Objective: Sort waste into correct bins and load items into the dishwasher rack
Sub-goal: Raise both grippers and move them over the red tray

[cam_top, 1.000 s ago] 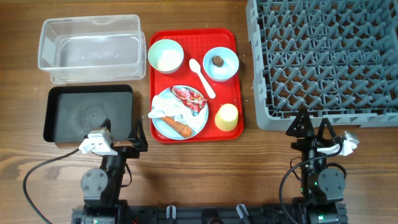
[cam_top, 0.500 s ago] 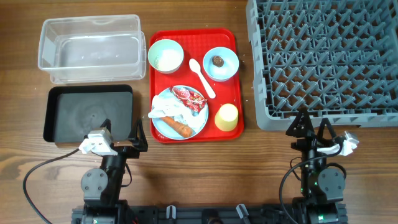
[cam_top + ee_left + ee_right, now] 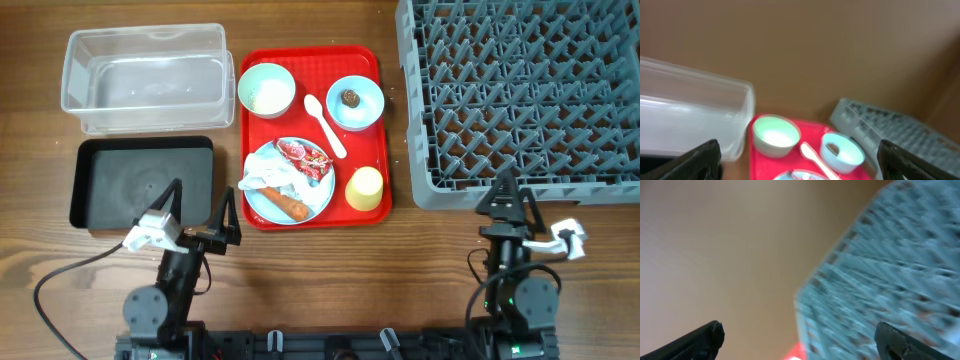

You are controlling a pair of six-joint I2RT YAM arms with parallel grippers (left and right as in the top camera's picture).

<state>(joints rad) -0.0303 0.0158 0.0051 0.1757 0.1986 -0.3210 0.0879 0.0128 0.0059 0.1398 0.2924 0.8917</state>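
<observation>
A red serving tray [image 3: 375, 60] holds a pale green bowl [image 3: 266, 89], a light blue bowl [image 3: 356, 102] with a brown morsel [image 3: 351, 97], a white spoon [image 3: 324, 123], a yellow cup [image 3: 365, 187] and a light blue plate [image 3: 318, 196]. On the plate lie a red wrapper [image 3: 304, 156], a white napkin [image 3: 268, 178] and a carrot piece [image 3: 288, 204]. My left gripper [image 3: 200, 205] is open and empty, just left of the red tray. Its wrist view shows the green bowl [image 3: 775, 136], blue bowl [image 3: 841, 151] and spoon [image 3: 813, 156]. My right gripper [image 3: 508, 198] is open and empty at the front edge of the grey rack [image 3: 520, 95].
A clear tub [image 3: 146, 78] stands at the back left, with a black tray [image 3: 142, 182] in front of it. Both lie left of the red tray. The rack fills the right side and shows blurred in the right wrist view [image 3: 890, 280].
Both arms have begun to move. The left gripper has lifted and tipped up. The right gripper has shifted slightly right; its view is motion-blurred.
</observation>
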